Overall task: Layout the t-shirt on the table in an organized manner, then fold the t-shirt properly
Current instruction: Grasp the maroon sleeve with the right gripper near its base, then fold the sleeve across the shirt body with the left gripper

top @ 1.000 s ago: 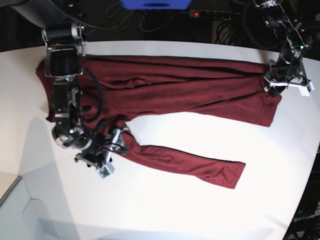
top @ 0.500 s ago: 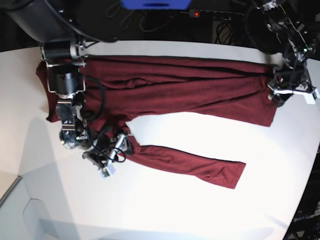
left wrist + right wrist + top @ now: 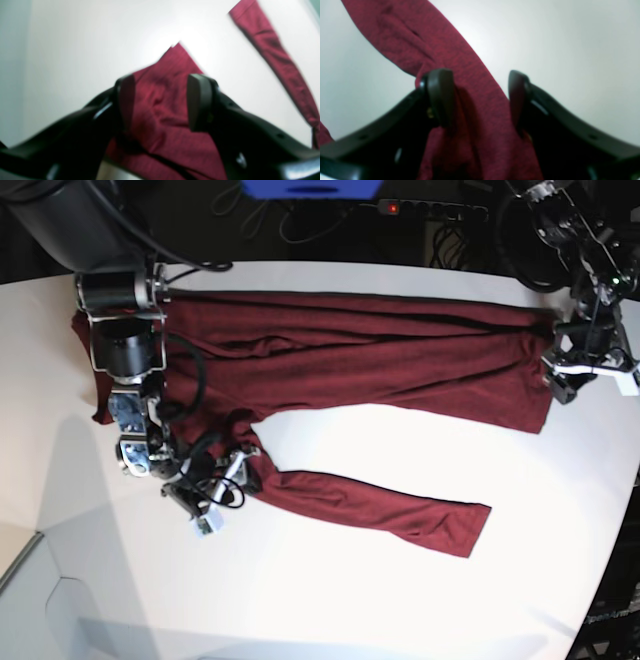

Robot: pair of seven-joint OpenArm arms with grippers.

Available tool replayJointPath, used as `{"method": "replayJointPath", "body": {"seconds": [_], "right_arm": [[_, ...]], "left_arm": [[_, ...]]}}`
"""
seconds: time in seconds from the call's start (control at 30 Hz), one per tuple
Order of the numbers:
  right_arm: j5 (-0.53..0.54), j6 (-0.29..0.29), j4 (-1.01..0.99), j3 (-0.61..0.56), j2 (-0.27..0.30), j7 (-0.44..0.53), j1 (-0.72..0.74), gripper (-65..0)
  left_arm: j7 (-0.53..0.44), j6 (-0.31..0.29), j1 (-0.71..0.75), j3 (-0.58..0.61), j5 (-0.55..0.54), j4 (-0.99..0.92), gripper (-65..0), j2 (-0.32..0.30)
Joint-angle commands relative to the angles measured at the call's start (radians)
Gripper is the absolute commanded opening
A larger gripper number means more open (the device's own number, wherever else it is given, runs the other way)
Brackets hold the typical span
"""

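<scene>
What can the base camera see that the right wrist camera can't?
Only the base view shows the whole t-shirt spread out, both arms, the left hand at its far edge, and the blue thing behind the table. Only the right wrist view shows close up the right hand with its fingers apart around the sleeve. Both show the maroon shirt on the white table.

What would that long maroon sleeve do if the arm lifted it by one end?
Probably droop: the t-shirt is soft knit, already creased into folds. The sleeve lies flat on the table, so it would likely trail and drag rather than slide freely. It looks light.
</scene>
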Motion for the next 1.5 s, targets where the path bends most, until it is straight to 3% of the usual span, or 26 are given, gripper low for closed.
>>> {"method": "replayJointPath", "body": {"seconds": [0.0, 0.27, 0.37, 0.53, 1.0, 1.27, 1.47], "right_arm": [[0.014, -0.003, 0.013, 0.0, 0.0, 0.022, 0.017, -36.9], [0.014, -0.003, 0.015, 0.0, -0.008, 0.018, -0.011, -58.3], [0.014, -0.003, 0.021, 0.0, -0.006, 0.016, -0.006, -63.5], [0.018, 0.003, 0.196, 0.005, -0.003, -0.03, -0.051, -63.8], [0.017, 0.005, 1.033, -0.039, -0.016, -0.268, -0.42, -63.8], [0.015, 0.005, 1.194, -0.159, -0.017, -0.275, -0.606, -63.8], [0.015, 0.005, 1.211, -0.182, -0.037, -0.271, -0.673, -63.8]], "left_arm": [[-0.021, -0.004, -0.005, -0.003, -0.012, 0.029, -32.5, -0.008], [-0.021, -0.004, -0.005, -0.004, -0.012, 0.086, -32.5, -0.006], [-0.021, -0.004, -0.007, -0.004, -0.012, 0.086, -32.5, -0.008], [-0.024, -0.004, -0.007, -0.004, -0.012, 0.086, -32.5, -0.008], [-0.021, -0.004, -0.062, -0.003, -0.12, 0.075, -32.5, -0.015], [-0.021, -0.004, -0.108, 0.003, -0.124, 0.075, -32.4, -0.006], [-0.021, -0.004, -0.159, 0.017, -0.147, 0.075, -32.3, -0.003]]}}
